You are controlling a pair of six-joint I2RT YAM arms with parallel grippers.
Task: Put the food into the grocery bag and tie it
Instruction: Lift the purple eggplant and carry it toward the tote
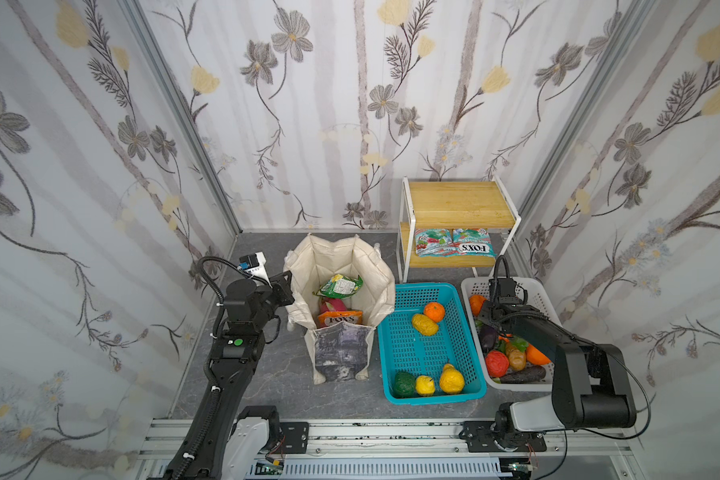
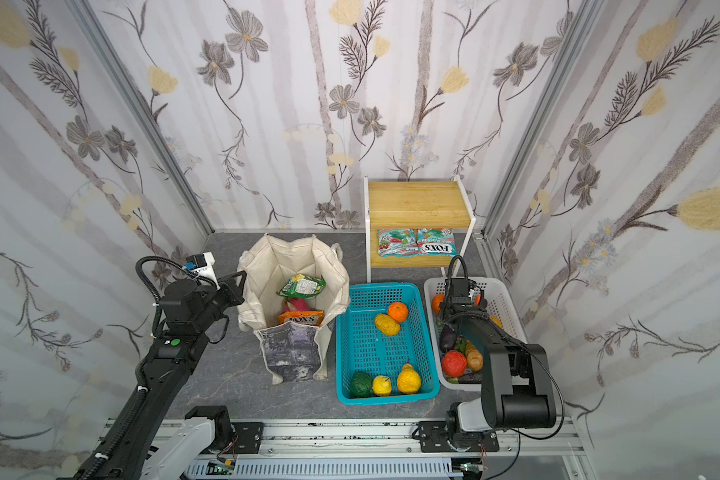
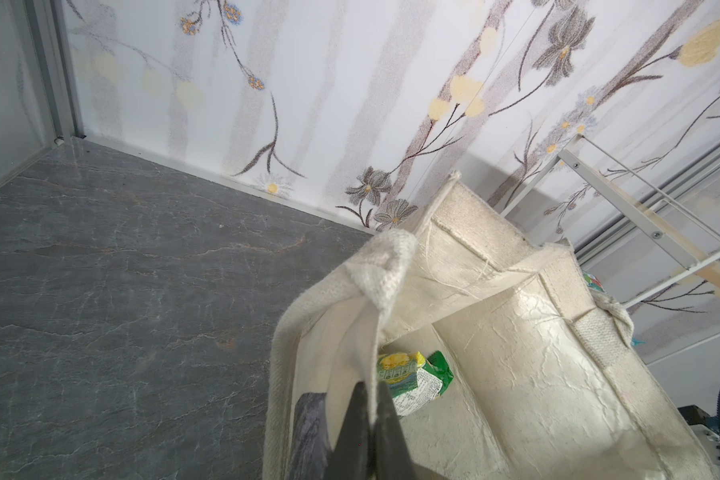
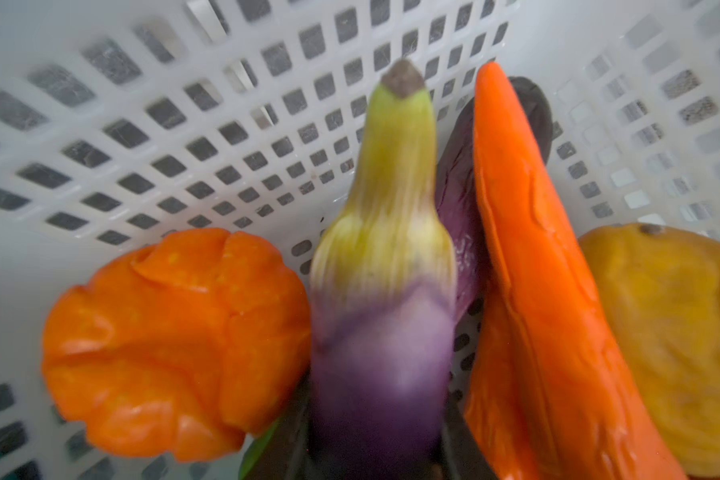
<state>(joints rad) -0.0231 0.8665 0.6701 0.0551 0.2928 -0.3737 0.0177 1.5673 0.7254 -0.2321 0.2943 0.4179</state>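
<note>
Loading food: the left hand (image 3: 373, 388) pinches the rim of the grocery bag (image 1: 341, 266), mid-tabletop. The right hand (image 4: 373, 419) grips an eggplant (image 4: 381, 332) in the white basket (image 4: 142, 145) at the right edge. Next, I judge, comes a lift clear and a carry over the bag.

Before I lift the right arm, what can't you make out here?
- Right end effector: it straddles the eggplant, but the right wrist view is blurred and its bottom edge cuts off the tips; grip unclear.
- White basket: in both top views the right arm covers part of its contents.
- Grocery bag: in both top views the orange packet hides whatever lies under it.
</note>
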